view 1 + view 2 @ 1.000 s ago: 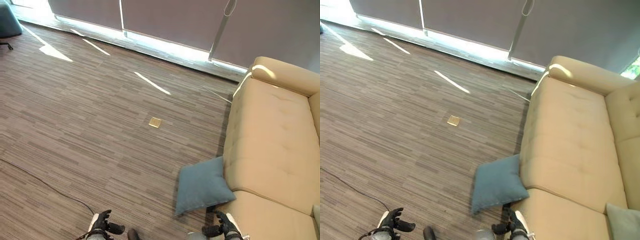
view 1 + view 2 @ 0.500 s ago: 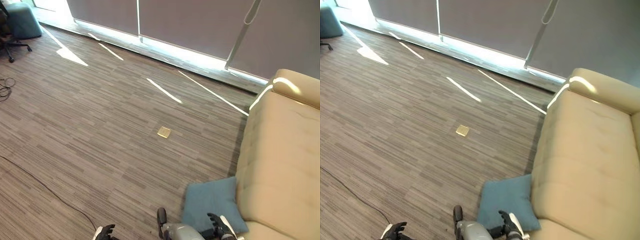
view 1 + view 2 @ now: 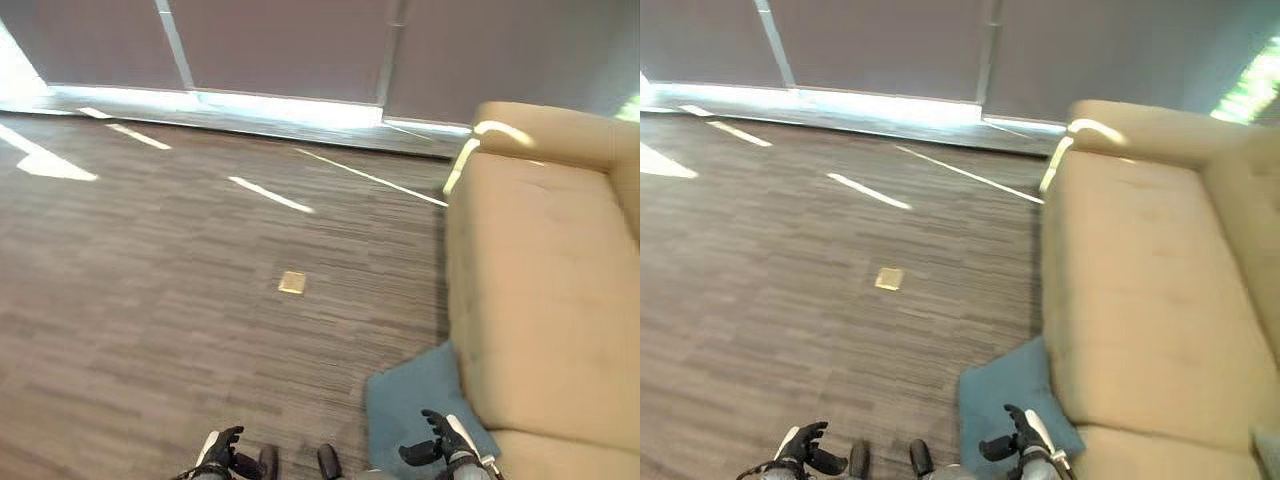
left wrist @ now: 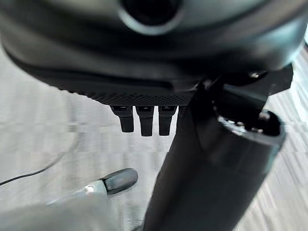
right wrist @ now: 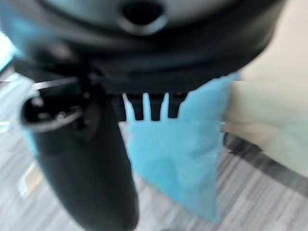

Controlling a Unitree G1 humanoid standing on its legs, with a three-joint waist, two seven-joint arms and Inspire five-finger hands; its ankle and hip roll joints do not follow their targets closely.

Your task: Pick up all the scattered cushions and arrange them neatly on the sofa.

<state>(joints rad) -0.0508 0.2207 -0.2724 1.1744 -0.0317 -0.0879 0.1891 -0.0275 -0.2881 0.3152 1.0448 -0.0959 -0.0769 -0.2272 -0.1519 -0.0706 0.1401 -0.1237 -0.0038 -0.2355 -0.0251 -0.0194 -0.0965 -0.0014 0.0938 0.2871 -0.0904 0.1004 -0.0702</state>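
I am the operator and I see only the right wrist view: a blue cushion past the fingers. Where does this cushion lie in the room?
Observer: The blue cushion lies on the floor, against the front of the beige sofa.
Operator: Does my right hand hold it?
Observer: No. The right hand hovers over the cushion's near part with relaxed fingers, holding nothing.
Operator: And the left hand?
Observer: The left hand is low over bare floor, also holding nothing.

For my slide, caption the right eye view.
Blue cushion lies on the floor against the beige sofa, right hand open above it.
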